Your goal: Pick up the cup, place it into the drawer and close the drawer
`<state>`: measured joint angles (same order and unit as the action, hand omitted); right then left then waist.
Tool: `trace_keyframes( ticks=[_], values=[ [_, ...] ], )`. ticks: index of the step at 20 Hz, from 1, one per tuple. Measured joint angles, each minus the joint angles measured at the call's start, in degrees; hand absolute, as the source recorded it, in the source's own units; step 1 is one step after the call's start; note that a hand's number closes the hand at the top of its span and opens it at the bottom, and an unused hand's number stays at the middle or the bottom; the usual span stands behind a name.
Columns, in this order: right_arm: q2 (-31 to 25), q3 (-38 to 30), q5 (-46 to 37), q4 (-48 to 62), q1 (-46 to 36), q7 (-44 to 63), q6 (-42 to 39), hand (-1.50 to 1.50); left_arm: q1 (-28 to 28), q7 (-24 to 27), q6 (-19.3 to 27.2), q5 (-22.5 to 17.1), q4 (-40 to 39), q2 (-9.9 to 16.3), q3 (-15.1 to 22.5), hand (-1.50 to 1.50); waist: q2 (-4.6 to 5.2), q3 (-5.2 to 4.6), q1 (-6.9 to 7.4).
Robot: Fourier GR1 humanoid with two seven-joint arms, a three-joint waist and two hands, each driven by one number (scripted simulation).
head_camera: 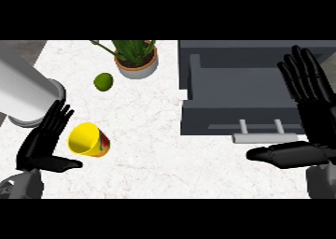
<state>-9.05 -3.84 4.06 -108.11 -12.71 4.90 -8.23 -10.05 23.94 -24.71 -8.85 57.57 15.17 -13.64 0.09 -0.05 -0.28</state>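
I see the cup (pixel 88 139) standing upright on the counter (pixel 164 154), well left of the open drawer (pixel 250 100), yellow mouth facing up. My left hand (pixel 43 144) is just left of the cup, fingers straight, holding nothing. My right hand (pixel 308 116) is spread flat over the drawer's right side, thumb below its handle (pixel 266 137).

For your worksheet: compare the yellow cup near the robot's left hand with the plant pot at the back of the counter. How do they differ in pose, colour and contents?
Pose: the cup stands upright, mouth up; the plant pot stands upright too.
Colour: the cup is bright yellow inside with red and green on its outside; the plant pot is pale with a brown rim.
Contents: the cup looks empty; the plant pot holds a green leafy plant.
Shared: both rest on the counter.
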Motion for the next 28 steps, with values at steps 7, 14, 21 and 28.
trace_keyframes(
  ticks=[7, 14, 21, 28],
  values=[
    [-1.38, -2.36, 2.21, 1.16, -2.04, 0.89, -1.36, -1.5, -5.59, 13.58, 0.51, 6.05, -19.73, 2.17, -0.64, -1.5, 0.1, -0.02, -0.29],
    [-2.3, -3.36, 3.57, 1.29, -3.17, 1.91, -2.37, -1.5, -11.56, 23.04, 3.83, 10.11, -36.29, 3.36, -0.9, -1.5, 0.26, -0.09, -0.66],
    [-2.22, -3.28, 3.44, 1.27, -4.36, 3.13, -1.86, -1.5, -14.49, 27.08, 4.9, 11.15, -42.62, 3.5, -1.11, -1.5, 0.41, -0.16, -1.02],
    [-1.92, -3.12, 3.46, 1.6, -3.74, 2.08, -2.28, -1.5, -15.5, 30.09, 6.26, 12.27, -45.41, 2.49, -0.75, -1.5, 0.53, -0.21, -1.3]
  ],
)
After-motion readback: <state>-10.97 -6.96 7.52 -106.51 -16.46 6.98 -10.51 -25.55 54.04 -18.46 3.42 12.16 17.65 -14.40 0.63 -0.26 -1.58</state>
